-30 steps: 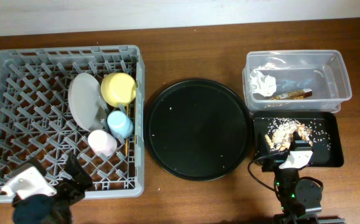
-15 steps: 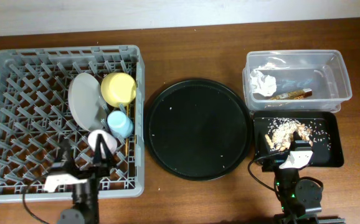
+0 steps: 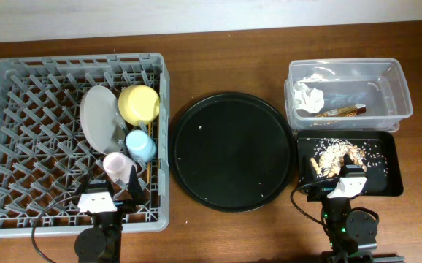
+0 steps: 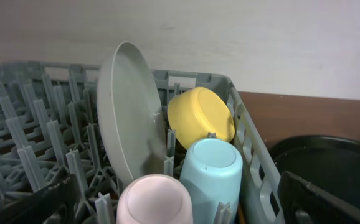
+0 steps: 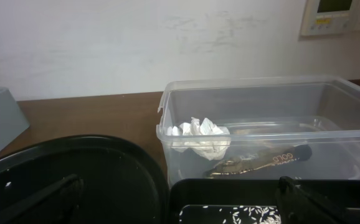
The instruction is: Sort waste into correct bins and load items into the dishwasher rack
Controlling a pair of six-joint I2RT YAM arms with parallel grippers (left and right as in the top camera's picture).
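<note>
The grey dishwasher rack (image 3: 28,117) holds the pale plate (image 3: 96,119) on edge, the yellow bowl (image 3: 139,104), the light-blue cup (image 3: 140,145), the pink cup (image 3: 119,167) and the chopsticks (image 3: 147,172). My left gripper (image 3: 123,188) is open just in front of the pink cup. In the left wrist view the pink cup (image 4: 155,199) sits between its spread fingers (image 4: 180,213), and the blue cup (image 4: 211,171), bowl (image 4: 202,115) and plate (image 4: 127,118) stand behind. My right gripper (image 3: 347,174) is open over the black rectangular tray (image 3: 386,179), which holds food scraps (image 3: 331,154). The clear tub (image 3: 393,88) holds the tissue (image 3: 307,97) and wrapper (image 3: 340,112).
A large round black tray (image 3: 231,150) with a few crumbs lies between the rack and the bins. The right wrist view shows its open fingers (image 5: 177,208), the tub (image 5: 261,93), tissue (image 5: 198,138), wrapper (image 5: 261,162) and rice grains (image 5: 255,214) in the black tray.
My left arm has swung from the rack's front-left corner to the right and now sits in front of the pink cup. The right arm and all objects have not moved.
</note>
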